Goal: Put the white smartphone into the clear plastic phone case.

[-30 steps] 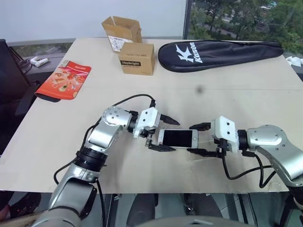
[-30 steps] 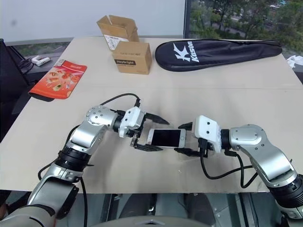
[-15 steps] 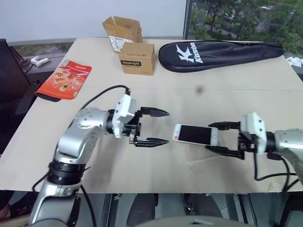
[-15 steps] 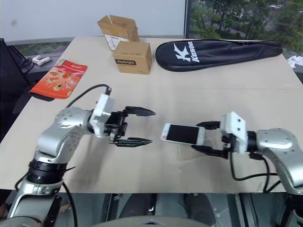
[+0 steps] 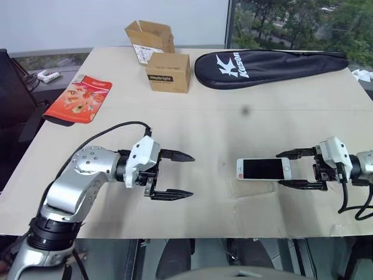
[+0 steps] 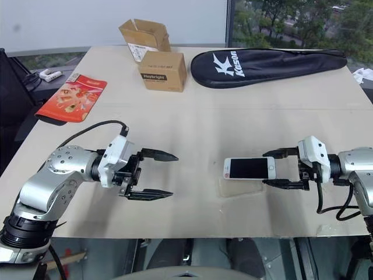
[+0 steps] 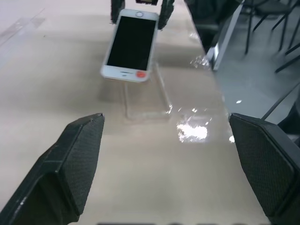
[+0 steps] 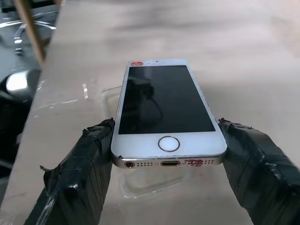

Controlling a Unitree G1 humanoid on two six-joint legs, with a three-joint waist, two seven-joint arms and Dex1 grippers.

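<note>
The white smartphone (image 5: 263, 169) hangs level, screen up, just above the table. My right gripper (image 5: 282, 170) is shut on its home-button end, one finger on each long edge (image 8: 89, 154). The clear plastic phone case (image 5: 252, 188) lies flat on the table under the phone and slightly toward the front edge; it also shows as a faint outline (image 7: 145, 101) in the left wrist view. My left gripper (image 5: 191, 175) hovers open and empty well to the left of the phone, its fingers pointing toward it.
Two cardboard boxes (image 5: 150, 36) (image 5: 168, 72) and a black racket bag (image 5: 268, 65) sit at the back of the table. A red packet (image 5: 78, 97) lies at the far left. The table's front edge (image 5: 233, 233) runs close below both grippers.
My left gripper has come off the phone's left end and drawn back to the left, open. My right gripper has carried the phone to the right, over the case.
</note>
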